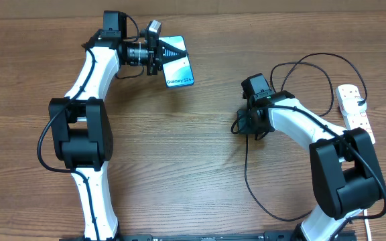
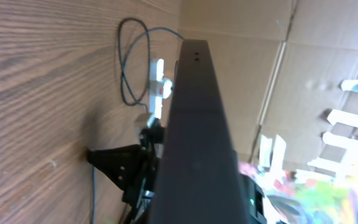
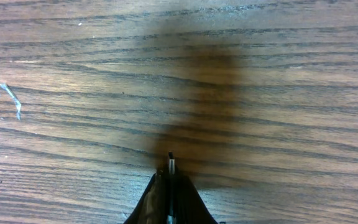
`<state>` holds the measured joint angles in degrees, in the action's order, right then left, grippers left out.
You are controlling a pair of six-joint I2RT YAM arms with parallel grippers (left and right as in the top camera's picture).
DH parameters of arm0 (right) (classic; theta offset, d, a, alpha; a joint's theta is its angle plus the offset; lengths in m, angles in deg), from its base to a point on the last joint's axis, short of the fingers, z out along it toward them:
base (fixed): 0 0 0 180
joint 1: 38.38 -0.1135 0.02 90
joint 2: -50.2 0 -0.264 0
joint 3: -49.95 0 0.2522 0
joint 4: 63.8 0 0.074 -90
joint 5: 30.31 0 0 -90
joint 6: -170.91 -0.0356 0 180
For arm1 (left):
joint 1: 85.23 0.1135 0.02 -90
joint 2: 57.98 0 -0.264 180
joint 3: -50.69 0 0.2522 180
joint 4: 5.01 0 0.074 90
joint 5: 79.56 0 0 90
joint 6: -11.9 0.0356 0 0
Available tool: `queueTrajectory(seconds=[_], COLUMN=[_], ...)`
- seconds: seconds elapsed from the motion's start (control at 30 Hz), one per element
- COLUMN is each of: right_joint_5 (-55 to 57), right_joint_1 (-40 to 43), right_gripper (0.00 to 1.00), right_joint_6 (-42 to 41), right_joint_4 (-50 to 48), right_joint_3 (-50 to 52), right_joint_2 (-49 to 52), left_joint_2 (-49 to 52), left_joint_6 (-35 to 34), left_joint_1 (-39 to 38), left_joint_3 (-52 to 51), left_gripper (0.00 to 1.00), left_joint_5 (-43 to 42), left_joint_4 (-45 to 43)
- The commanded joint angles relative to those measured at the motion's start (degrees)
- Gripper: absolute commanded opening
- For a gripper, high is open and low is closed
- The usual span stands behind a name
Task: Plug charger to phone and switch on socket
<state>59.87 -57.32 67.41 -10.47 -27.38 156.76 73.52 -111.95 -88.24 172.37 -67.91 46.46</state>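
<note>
Left claw (image 1: 175,49) is grasping the phone (image 1: 180,71) on edge; right claw (image 3: 169,175) is clenching the charger (image 1: 246,167) tip over the tabletop (image 1: 193,181).

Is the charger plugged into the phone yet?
No: the phone is held in the left gripper, well apart from the charger, whose tip is pinched in the right gripper.
</note>
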Motion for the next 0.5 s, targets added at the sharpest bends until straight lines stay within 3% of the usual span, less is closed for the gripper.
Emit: queueTrajectory(seconds=[0.0,0.13,0.33,0.47], right_joint_5=[-1.5,-11.2,-40.0,-50.6], right_joint_1=[0.2,2.2,6.6,7.8], right_gripper=[0.04,0.04,0.04,0.04], right_joint_6=[-0.1,0.6,8.9,9.6], right_joint_4=[-0.2,0.1,-1.6,-2.0], right_joint_3=[0.2,-1.1,-1.7,-1.7], right_joint_2=[-0.9,-2.8,-8.4,-10.5], left_joint_2=[-1.4,-1.4,-1.5,-1.5], left_joint_6=[1.7,1.7,0.3,-4.2], left_joint_1=[-0.5,-0.4,-0.5,-0.5], left_joint_3=[0.2,0.2,0.3,0.3], left_gripper=[0.04,0.04,0.04,0.04], left_joint_5=[-7.8,-11.2,-12.1,-11.8], left_joint_4=[-0.5,-2.0,-5.9,-9.1])
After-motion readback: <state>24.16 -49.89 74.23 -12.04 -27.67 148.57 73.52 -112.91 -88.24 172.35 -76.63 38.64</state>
